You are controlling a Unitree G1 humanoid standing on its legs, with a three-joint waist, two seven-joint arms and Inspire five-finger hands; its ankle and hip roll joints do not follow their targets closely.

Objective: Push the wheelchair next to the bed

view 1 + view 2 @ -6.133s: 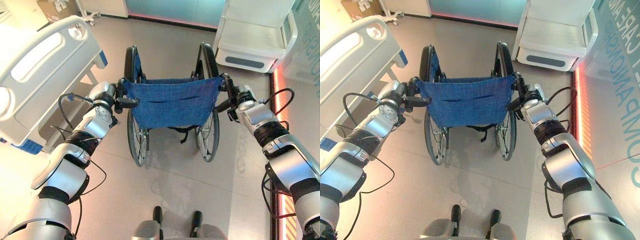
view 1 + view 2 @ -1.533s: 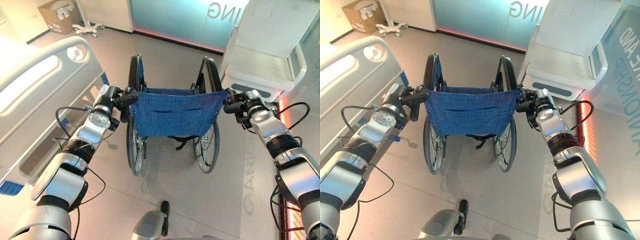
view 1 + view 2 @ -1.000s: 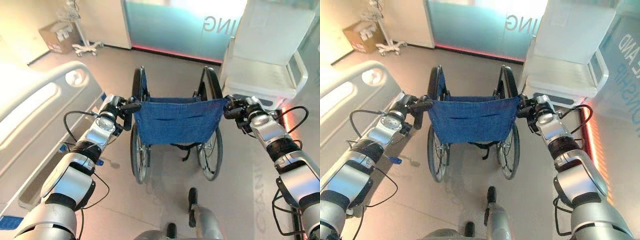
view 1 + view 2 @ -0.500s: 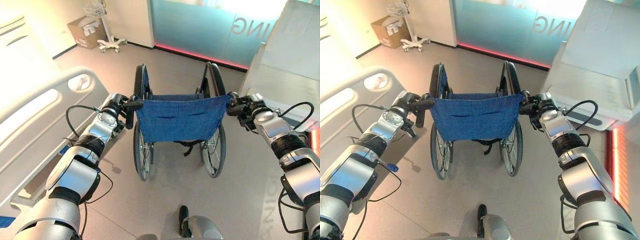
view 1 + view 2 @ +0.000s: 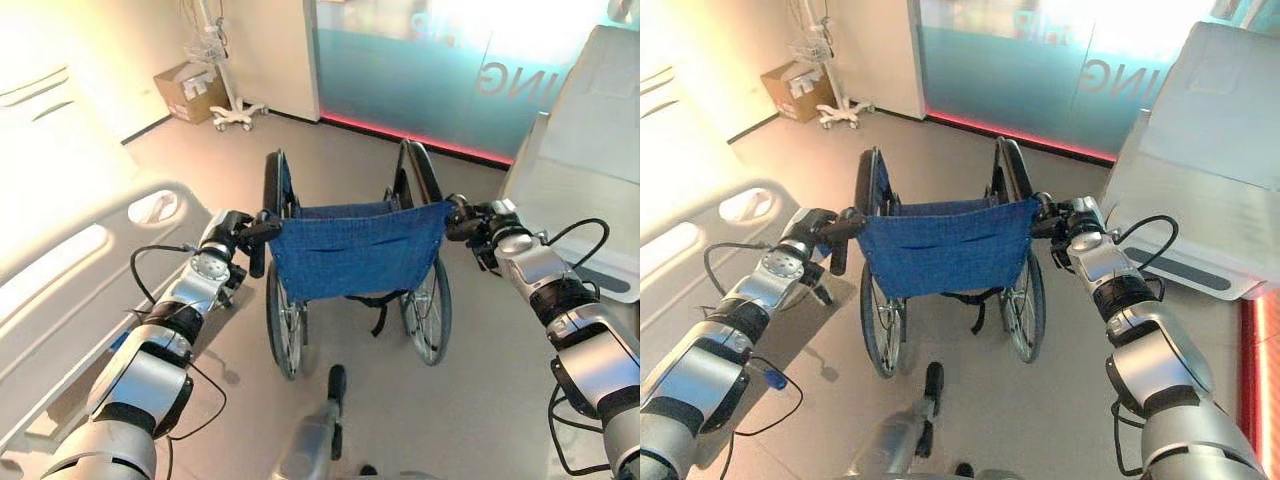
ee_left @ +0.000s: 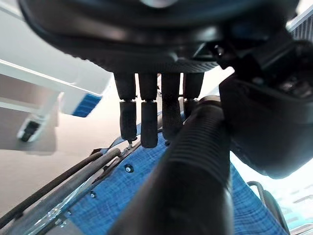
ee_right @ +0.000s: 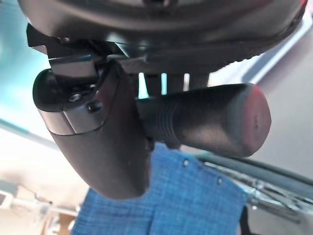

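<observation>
The wheelchair [image 5: 350, 250], with a blue cloth back and black wheels, stands on the floor in front of me, facing away. The white bed [image 5: 80, 270] runs along its left side, its end board level with the left wheel. My left hand [image 5: 232, 235] is shut on the left push handle [image 6: 186, 176], which lies ribbed and black between the fingers [image 6: 149, 122] and the thumb. My right hand [image 5: 478, 218] is shut on the right push handle [image 7: 205, 120], with the thumb [image 7: 98, 132] curled over it.
A white padded treatment chair [image 5: 590, 190] stands close on the right of the wheelchair. A cardboard box [image 5: 188, 90] and a wheeled stand [image 5: 235, 110] sit by the far wall. A frosted glass wall [image 5: 420, 70] closes the far end.
The whole view has shifted forward: the wheelchair now stands further along the bed's side and nearer the glass wall. Both hands have closed on the handles.
</observation>
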